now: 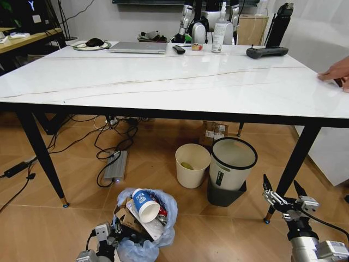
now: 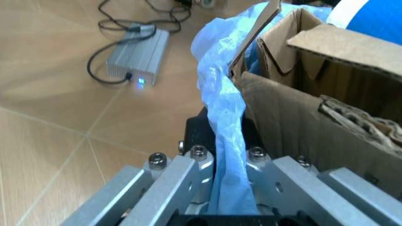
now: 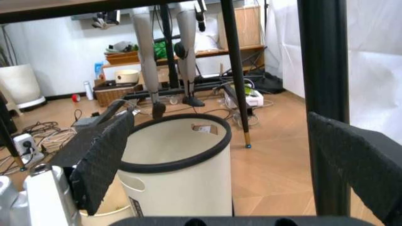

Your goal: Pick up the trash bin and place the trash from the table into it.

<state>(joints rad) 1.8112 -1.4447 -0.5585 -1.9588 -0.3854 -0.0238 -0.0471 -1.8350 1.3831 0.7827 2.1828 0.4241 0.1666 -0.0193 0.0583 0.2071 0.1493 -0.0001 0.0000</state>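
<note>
The wooden floor (image 1: 65, 229) carries plenty here. Gripped at its bag by the left claw (image 2: 229, 188), the trash bin (image 1: 147, 215) hangs above the boards. Beyond it stand the cream bin (image 1: 192, 165) and the grey bin (image 1: 232, 169), touching, the grey one just ahead of the spread right claw (image 1: 283, 195). A silver box (image 1: 116, 166) lies among cables. Above, the table (image 1: 163, 84) bears a laptop (image 1: 139, 47), a remote (image 1: 179, 49) and a bottle (image 1: 219, 35) along its far edge.

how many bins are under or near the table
3: the trash bin with its blue bag, gripped by the left claw; the cream bin under the table; the grey bin beside it.
</note>
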